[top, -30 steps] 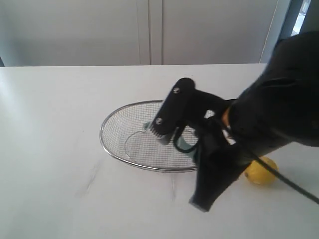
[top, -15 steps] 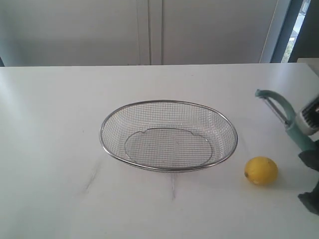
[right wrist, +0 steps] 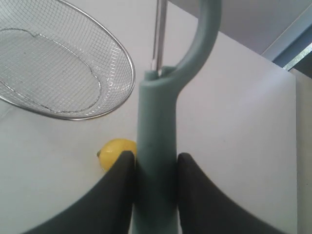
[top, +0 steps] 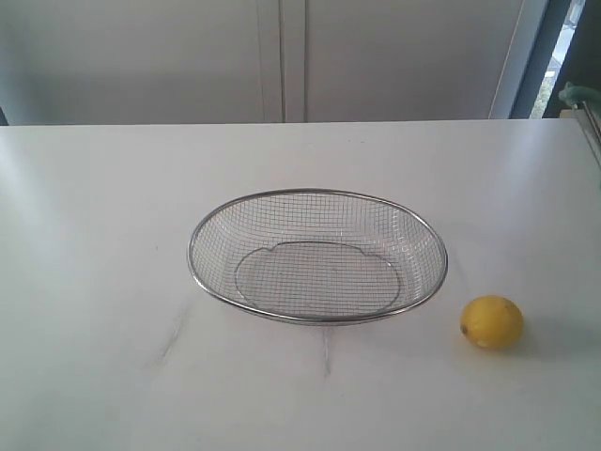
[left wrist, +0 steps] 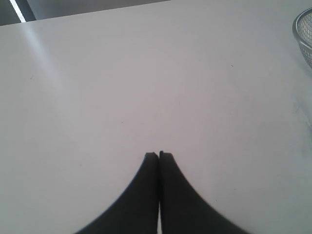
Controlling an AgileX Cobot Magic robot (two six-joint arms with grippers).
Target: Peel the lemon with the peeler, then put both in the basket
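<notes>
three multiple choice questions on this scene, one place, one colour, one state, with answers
1. The lemon lies: A) in the basket; B) on the table beside the basket; C) between a gripper's fingers.
2. The peeler handle is: A) pale teal; B) red; C) black.
3. The left gripper is: A) shut on nothing; B) wide open; C) shut on the lemon.
Answers:
1 B, it rests on the white top outside the rim.
2 A, the right wrist view shows the teal handle held in the right gripper.
3 A, its fingers meet over bare table.
</notes>
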